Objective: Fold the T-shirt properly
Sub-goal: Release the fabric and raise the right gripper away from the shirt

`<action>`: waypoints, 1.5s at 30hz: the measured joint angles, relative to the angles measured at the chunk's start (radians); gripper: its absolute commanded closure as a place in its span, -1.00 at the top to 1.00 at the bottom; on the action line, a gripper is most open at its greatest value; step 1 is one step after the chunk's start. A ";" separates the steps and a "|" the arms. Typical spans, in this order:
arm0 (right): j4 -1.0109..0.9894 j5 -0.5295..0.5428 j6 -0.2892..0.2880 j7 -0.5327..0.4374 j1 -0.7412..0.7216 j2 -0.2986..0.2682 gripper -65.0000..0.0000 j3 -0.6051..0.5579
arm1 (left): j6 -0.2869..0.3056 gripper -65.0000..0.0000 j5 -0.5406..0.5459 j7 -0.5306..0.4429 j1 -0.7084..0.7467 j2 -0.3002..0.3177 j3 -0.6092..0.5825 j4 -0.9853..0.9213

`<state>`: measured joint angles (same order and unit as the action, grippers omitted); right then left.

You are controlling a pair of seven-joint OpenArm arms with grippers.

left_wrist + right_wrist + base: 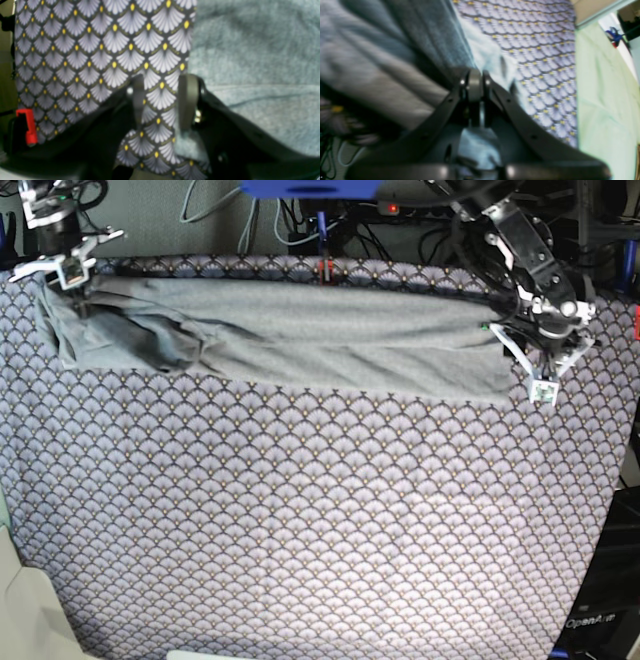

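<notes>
The grey T-shirt (300, 330) lies folded into a long band across the far part of the table. My right gripper (62, 275) is at the band's left end. In the right wrist view its pads (475, 85) press together, shut on the T-shirt (382, 62). My left gripper (525, 365) is at the band's right end. In the left wrist view this gripper (162, 97) stands open, with only patterned cloth showing between its fingers. The T-shirt (262, 50) lies just to the right of them.
The purple-white fan-scale tablecloth (320, 520) covers the whole table in front of the shirt. Cables and equipment (330, 210) crowd the back edge. A pale green sheet (602, 100) hangs beside the table. A red clip (27, 125) sits at the cloth's edge.
</notes>
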<state>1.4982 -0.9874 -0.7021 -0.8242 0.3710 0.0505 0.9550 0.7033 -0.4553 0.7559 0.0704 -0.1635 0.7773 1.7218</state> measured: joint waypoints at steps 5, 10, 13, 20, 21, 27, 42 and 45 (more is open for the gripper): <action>-0.001 0.001 0.000 0.000 -0.002 -0.009 -1.00 0.011 | 0.000 -0.31 0.000 0.000 -0.001 0.000 0.000 -0.001; -0.003 0.000 0.000 0.000 -0.002 -0.032 -1.00 0.011 | 0.000 -0.31 0.000 0.000 -0.001 0.000 0.000 -0.001; -0.011 0.003 0.000 -0.005 0.000 -0.054 -1.00 0.011 | 0.000 -0.31 0.000 0.000 -0.001 0.000 0.000 -0.001; -0.059 0.000 0.000 -0.004 0.010 -0.103 -1.00 0.011 | 0.000 -0.31 0.000 0.000 -0.001 0.000 0.007 -0.002; -0.059 0.001 0.000 -0.005 0.018 -0.108 -1.00 0.011 | 0.000 -0.31 0.000 0.000 -0.001 0.000 0.006 -0.002; -0.078 0.000 0.000 0.000 0.037 -0.089 -1.00 0.011 | 0.000 -0.31 0.000 0.000 -0.001 0.000 0.005 -0.002; -0.075 0.000 0.000 0.008 0.004 -0.059 -0.36 0.012 | 0.000 -0.30 0.000 0.000 -0.001 0.014 0.003 0.000; -0.075 0.000 0.000 0.008 0.004 -0.065 -0.18 0.012 | 0.000 -0.11 0.000 0.000 -0.001 0.016 0.003 0.001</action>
<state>1.4231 -0.9878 -0.7021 -0.8162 0.3748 -0.0143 0.9672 0.7033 -0.4553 0.7555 0.0692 -0.1478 0.7799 1.7226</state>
